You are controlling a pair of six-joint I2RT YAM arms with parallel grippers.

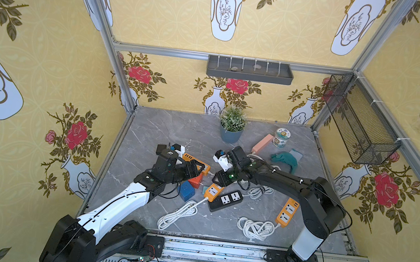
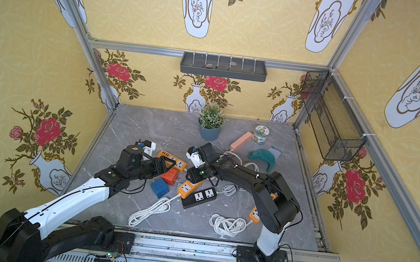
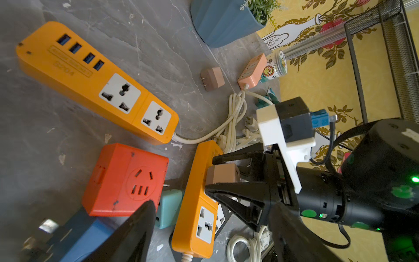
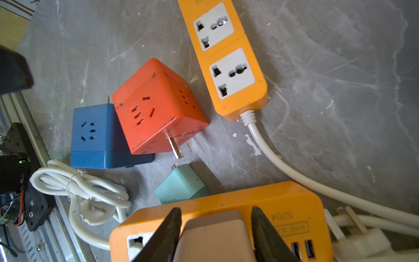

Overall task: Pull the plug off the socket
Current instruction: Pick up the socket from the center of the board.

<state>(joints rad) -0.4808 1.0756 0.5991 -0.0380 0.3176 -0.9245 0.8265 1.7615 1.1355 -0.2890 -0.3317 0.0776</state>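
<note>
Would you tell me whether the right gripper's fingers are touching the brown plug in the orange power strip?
Touching. In the right wrist view, the right gripper's fingers press the plug from both sides with no gap; the left wrist view agrees.

"S204" on the orange power strip (image 4: pixel 281 215) (embossed lettering).

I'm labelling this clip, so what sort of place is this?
Likely a robot test cell, not a home: aluminium frame holding wallpaper panels, two arms mounted on a rail, power strips strewn about.
</note>
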